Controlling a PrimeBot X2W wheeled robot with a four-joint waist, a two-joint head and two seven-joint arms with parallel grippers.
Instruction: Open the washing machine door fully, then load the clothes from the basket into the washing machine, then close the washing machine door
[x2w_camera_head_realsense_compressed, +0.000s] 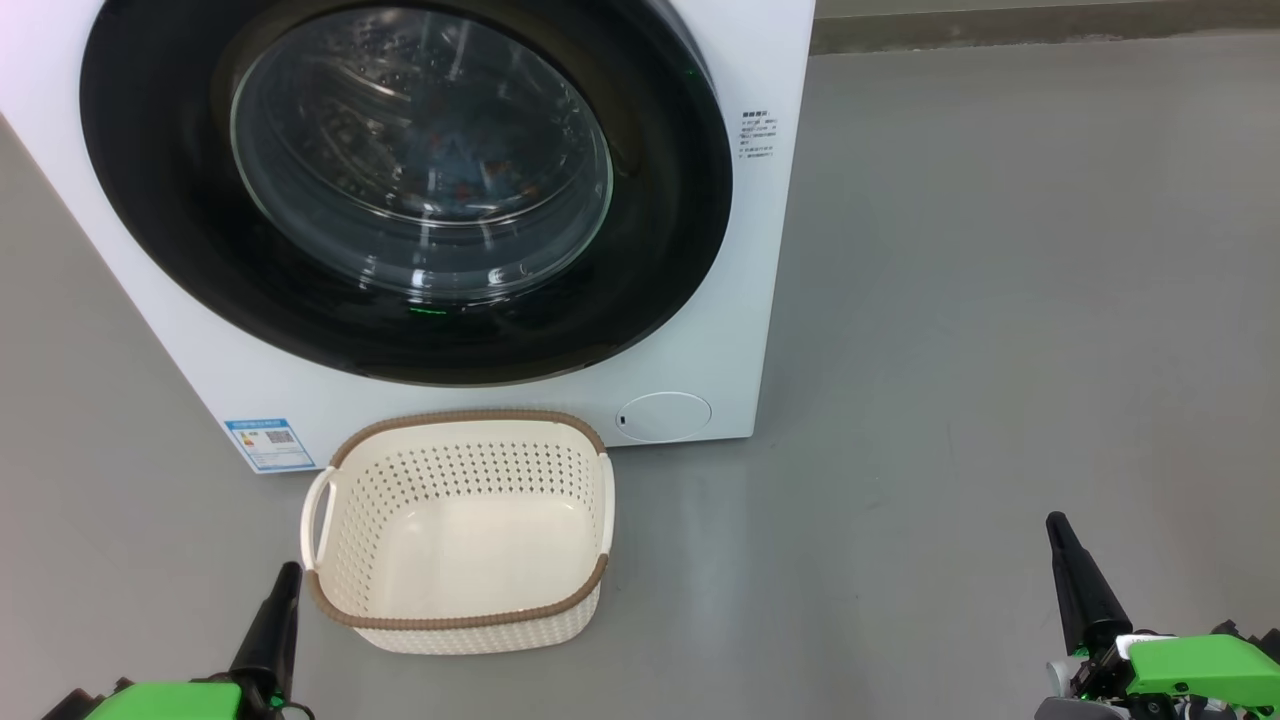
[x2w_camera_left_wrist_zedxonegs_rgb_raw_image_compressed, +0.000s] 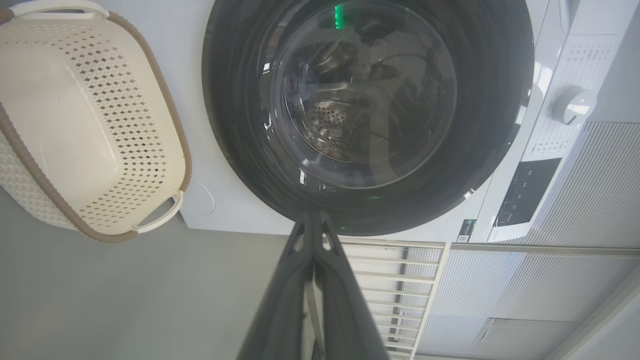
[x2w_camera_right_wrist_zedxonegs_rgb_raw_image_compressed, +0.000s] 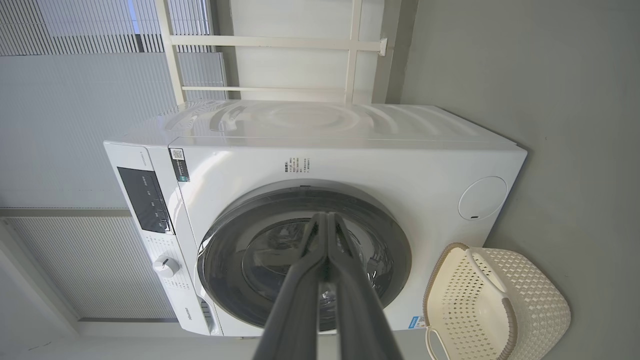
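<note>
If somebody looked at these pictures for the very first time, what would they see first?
The giant round washing machine door, shiny black with a glass bowl middle, sits shut at the top of the head view. Just below it on the grey floor stands the cream basket, with nothing in it. The left pincer and right pincer, both pinched shut, poke up from the bottom corners.

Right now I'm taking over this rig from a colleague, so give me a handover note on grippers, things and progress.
Left gripper: shut, empty, beside the basket.
Right gripper: shut, empty, out to the right.
Basket: empty, on the floor before the washing machine.
Washing machine door: closed.
Clothes: a dim blue-and-orange patch behind the glass, likely them.
Done: seemingly every step.
Left: probably nothing; confirm the door is latched.
</note>
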